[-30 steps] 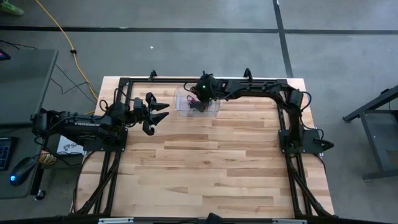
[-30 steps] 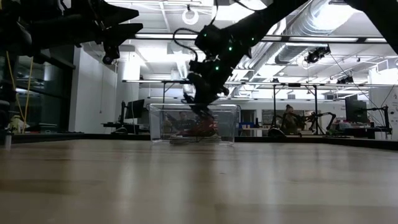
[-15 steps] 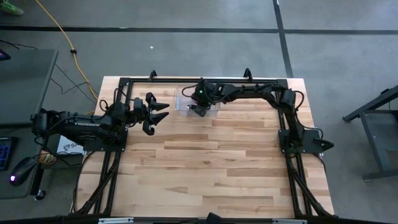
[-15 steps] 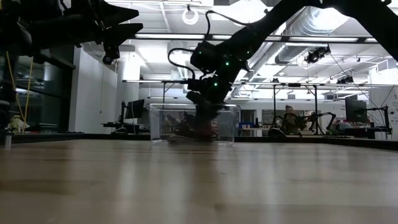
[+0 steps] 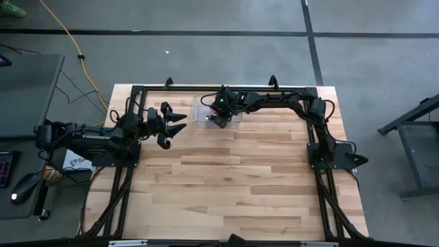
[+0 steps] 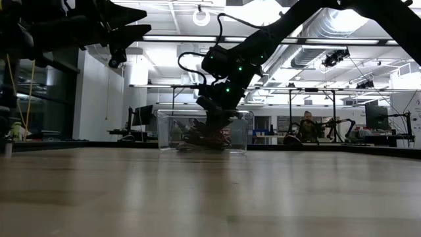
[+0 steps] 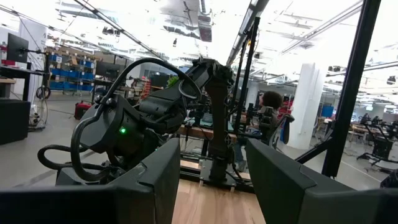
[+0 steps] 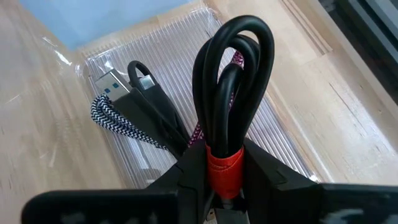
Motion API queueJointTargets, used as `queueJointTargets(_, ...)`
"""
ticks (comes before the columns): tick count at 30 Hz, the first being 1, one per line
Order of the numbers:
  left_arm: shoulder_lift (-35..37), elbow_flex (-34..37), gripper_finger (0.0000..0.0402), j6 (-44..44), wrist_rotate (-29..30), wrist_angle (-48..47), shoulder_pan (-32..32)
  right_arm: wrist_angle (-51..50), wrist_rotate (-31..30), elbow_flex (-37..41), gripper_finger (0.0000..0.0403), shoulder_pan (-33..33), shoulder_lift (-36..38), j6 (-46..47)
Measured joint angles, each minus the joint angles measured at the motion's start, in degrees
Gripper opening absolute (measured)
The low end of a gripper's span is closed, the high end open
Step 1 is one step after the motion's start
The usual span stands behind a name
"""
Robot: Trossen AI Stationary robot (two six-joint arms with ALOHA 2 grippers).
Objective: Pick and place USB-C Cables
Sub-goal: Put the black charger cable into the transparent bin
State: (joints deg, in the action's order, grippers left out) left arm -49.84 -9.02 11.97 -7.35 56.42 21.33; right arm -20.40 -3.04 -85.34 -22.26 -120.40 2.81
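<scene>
My right gripper [image 5: 219, 119] reaches down into a clear plastic box [image 5: 201, 110] near the table's far edge and is shut on the red-and-black cable [image 8: 233, 81], a bundle of black loops bound by a red band. A silver-grey braided cable [image 8: 121, 118] with its plug lies on the box's ribbed floor [image 8: 155, 56]. A pink-magenta cable [image 8: 198, 132] shows behind the black loops. My left gripper [image 5: 177, 124] is open and hovers above the table, left of the box. My right gripper pinches the red-and-black cable between its two fingers at the red band [image 8: 224, 163] near one end of the bundle. The fingers come from above, slanting down into the box. The black loops stick out past the fingertips over the box floor; whether they touch it, I cannot tell.
A black frame [image 5: 288, 89] runs around the table's far part and both sides. The wooden table top [image 5: 233, 178] stretches toward the near edge. A yellow cord [image 5: 68, 41] lies on the floor beyond the table's far left corner.
My right gripper has moved down into the clear box with the red-and-black cable in its fingers, and its arm has stretched lower over the box. In the last half second it has kept almost still.
</scene>
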Motion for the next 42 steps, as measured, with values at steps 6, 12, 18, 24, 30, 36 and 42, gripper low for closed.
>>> queueJointTargets(6, 0.0, 0.0, 0.0165, 0.0, 0.0, 0.0, 0.0, 0.0, 0.1, 0.0, 0.0066, 0.0, 0.0, 0.0)
queueJointTargets(12, 0.0, 0.0, 0.0165, 0.0, 0.0, 0.0, 0.0, 0.0, 0.3, 0.1, 0.0090, 0.0, -0.1, 0.0)
queueJointTargets(18, 0.0, 0.0, 0.0165, 0.0, 0.0, 0.0, 0.0, 0.1, 0.3, 0.1, 0.0097, 0.0, -0.1, 0.0)
queueJointTargets(24, 0.0, 0.0, 0.0165, 0.0, 0.0, 0.0, 0.0, 0.1, 0.4, 0.1, 0.0098, 0.0, -0.1, -0.1)
queueJointTargets(30, 0.0, 0.0, 0.0165, 0.0, 0.0, 0.0, 0.0, 0.1, 0.4, 0.1, 0.0099, 0.0, -0.1, -0.2)
queueJointTargets(36, 0.0, 0.0, 0.0165, 0.0, 0.0, 0.0, 0.0, 0.1, 0.4, 0.2, 0.0099, 0.0, -0.1, -0.2)
queueJointTargets(42, 0.0, 0.0, 0.0165, 0.0, 0.0, 0.0, 0.0, 0.1, 0.3, 0.2, 0.0099, -0.3, -0.1, 0.4)
